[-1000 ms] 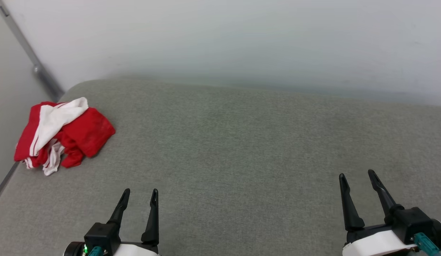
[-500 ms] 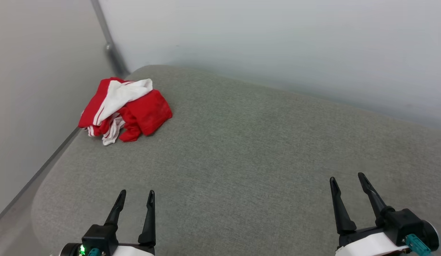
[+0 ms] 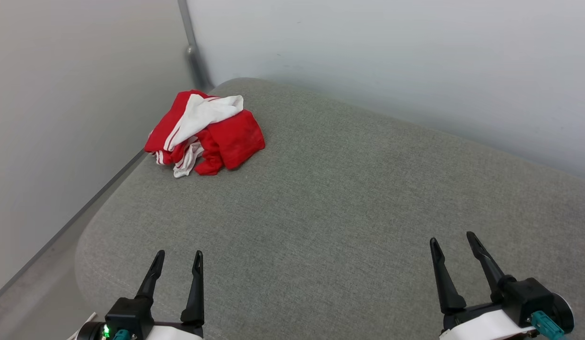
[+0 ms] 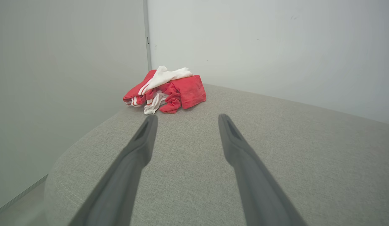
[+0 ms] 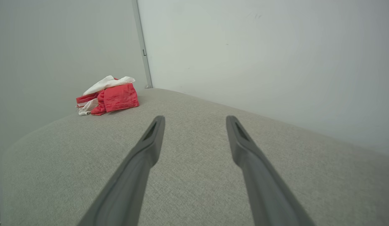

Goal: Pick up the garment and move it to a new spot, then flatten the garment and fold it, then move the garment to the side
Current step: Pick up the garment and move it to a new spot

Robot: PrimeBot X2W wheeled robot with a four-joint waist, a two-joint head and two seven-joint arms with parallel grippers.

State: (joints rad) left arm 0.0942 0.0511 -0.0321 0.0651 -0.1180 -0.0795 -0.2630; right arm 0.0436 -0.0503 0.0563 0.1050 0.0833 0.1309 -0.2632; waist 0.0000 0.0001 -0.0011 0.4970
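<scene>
At the far-left corner of the grey upholstered surface [image 3: 344, 198], the garment [image 3: 205, 134] is seen as a crumpled red-and-white heap, close to the rounded corner and the left edge. It is untouched, and nothing is held. The left gripper [image 3: 179, 255] is parked at the near edge with its fingers spread apart. The right gripper [image 3: 452, 238] is likewise spread, at the near right. The garment is found almost straight ahead of the left gripper, well apart from it, with bare fabric between. From the right gripper it lies far ahead and well off to the left. The left arm is judged the nearer one for the pick-up, and a forward reach is called for. No clear long axis is shown by the heap; it is slightly wider across than deep in the head view. A white sleeve is draped on top. The surface is backed by pale walls [image 3: 391, 56] meeting at a grey corner strip [image 3: 193, 52]. A strip of floor [image 3: 32, 302] is visible at the lower left.
</scene>
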